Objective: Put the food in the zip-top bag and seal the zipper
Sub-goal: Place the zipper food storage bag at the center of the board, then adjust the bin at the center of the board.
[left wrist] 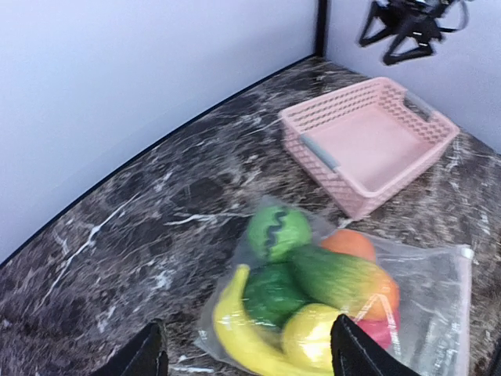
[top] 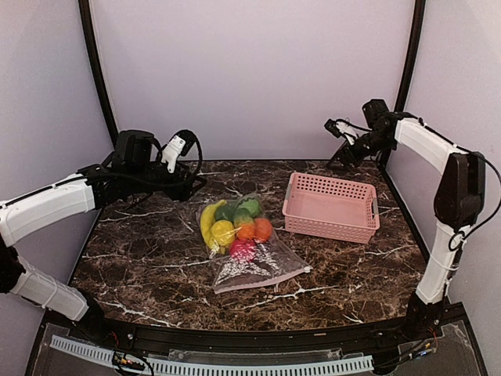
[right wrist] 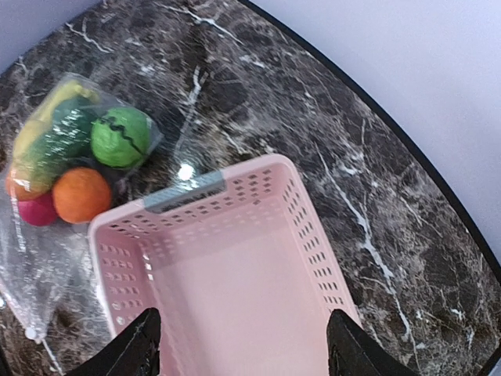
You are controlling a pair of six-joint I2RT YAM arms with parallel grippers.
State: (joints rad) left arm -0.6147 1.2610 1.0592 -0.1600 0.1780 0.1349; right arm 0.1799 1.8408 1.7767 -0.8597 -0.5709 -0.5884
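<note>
glossy marble table (top: 141, 266), clear plastic bag (top: 264, 268), matt plastic basket (top: 329, 227)

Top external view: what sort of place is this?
Most likely a robot test booth, not a kitchen: plain pale walls enclose a marble-patterned table bearing a zip-top bag of toy food and a pink basket.

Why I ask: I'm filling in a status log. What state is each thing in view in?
zip-top bag: lying flat, food inside.
food: bunched together at the bag's far end.
zipper: along the near edge; cannot tell whether it is sealed.
pink basket: upright, empty.
left end effector: open, holding nothing, clear of the bag.
right end effector: open, holding nothing, raised near the basket.
</note>
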